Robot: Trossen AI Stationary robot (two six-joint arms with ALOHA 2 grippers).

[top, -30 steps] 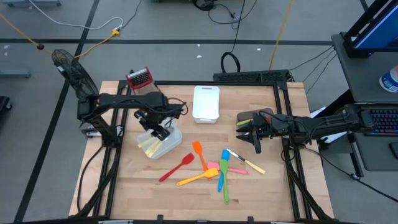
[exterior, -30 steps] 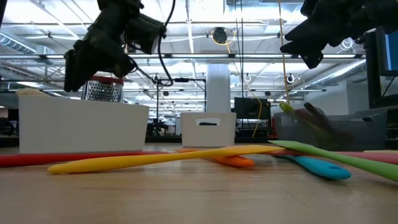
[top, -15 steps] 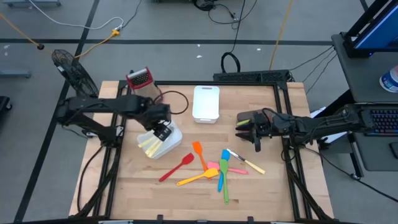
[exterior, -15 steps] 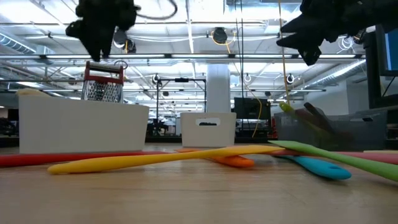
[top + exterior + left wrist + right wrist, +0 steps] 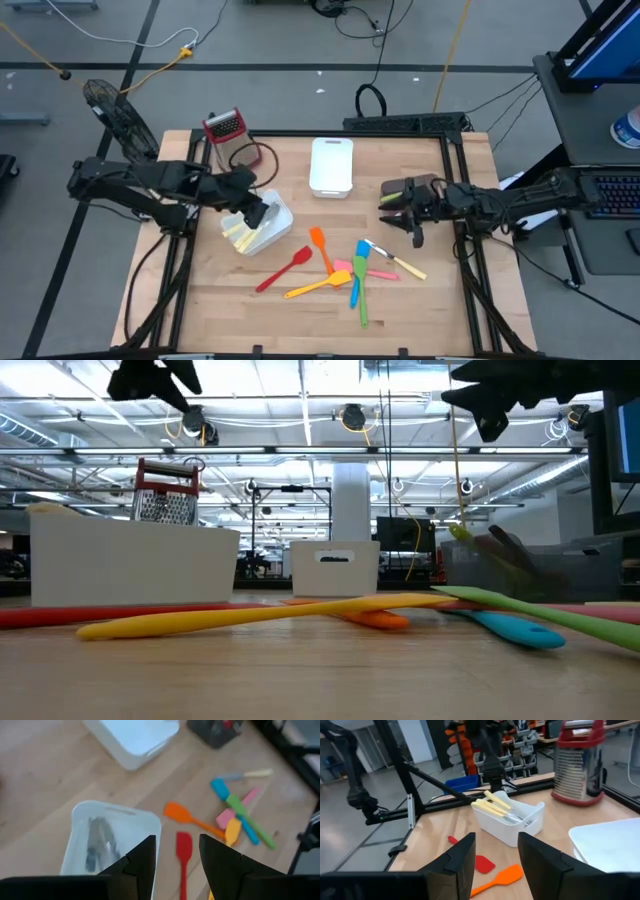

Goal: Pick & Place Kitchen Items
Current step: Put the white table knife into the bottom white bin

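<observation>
Several kitchen items lie flat on the table near its middle: a red spatula [image 5: 283, 270], an orange one [image 5: 319, 243], a yellow one [image 5: 314, 287], and blue [image 5: 354, 288], green [image 5: 362, 296], pink [image 5: 343, 266] and cream-handled [image 5: 398, 263] pieces. Cream-handled cutlery [image 5: 492, 805] lies in a small white bin [image 5: 272, 232]. My left gripper [image 5: 257, 213] hangs open above that bin's left part, slanting down, with nothing between its fingers [image 5: 145, 862]. My right gripper [image 5: 386, 201] waits open and level, high over the table's right part, also empty.
A second white bin [image 5: 331, 165] stands at the far middle. A metal box grater with a red top [image 5: 225, 127] stands at the far left corner. A black frame rail [image 5: 456, 180] runs along the table's edges. Bare wood lies at the near left.
My left gripper has risen from just over the small white bin and moved a little toward the table's middle, tipping from pointing steeply down to slanting. The bin and the utensils have stayed where they were.
</observation>
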